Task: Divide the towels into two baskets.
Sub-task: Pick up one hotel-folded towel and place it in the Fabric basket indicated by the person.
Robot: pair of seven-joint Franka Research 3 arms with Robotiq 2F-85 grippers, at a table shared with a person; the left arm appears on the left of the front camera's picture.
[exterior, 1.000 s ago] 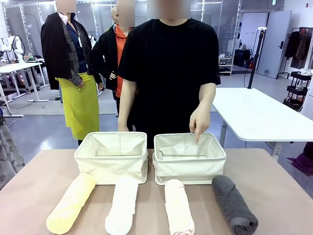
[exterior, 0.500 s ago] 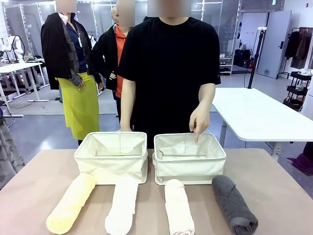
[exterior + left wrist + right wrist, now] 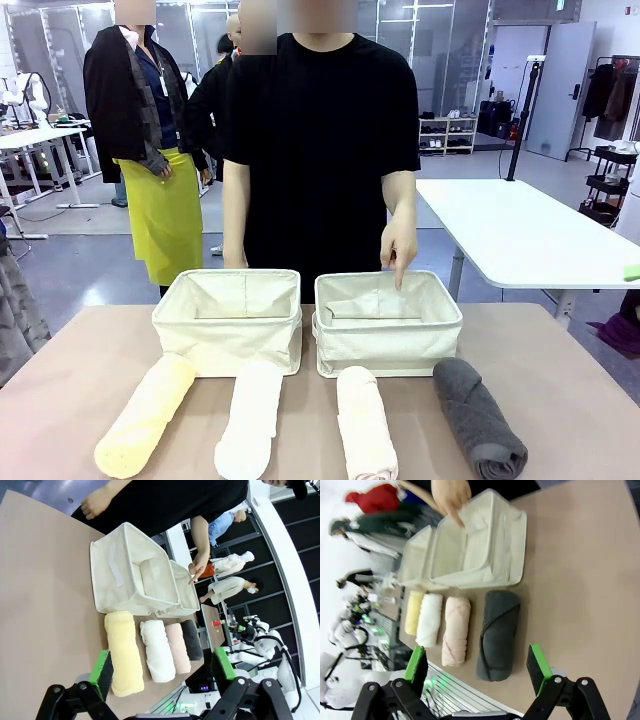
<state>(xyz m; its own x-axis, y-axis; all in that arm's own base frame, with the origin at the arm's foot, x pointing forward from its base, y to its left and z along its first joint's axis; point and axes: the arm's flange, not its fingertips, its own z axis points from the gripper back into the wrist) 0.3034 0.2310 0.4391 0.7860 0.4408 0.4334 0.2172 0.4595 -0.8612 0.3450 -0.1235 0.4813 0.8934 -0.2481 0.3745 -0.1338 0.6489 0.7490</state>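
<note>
Front view: on the counter point(image 3: 560, 380) the left basket point(image 3: 228, 325) and the right basket point(image 3: 388, 330) stand side by side, both empty. Just in front of them four rolled towels lie in a row: yellow towel point(image 3: 147, 413), white towel point(image 3: 250, 420), pink towel point(image 3: 365, 425), grey towel point(image 3: 478, 417). A person's hand point(image 3: 400, 245) points a finger down over the right basket's far rim.

Left wrist view: the left jaws stand wide open, empty, above the counter near the yellow towel.

Right wrist view: the right jaws gape wide, holding nothing, near the grey towel.
</note>
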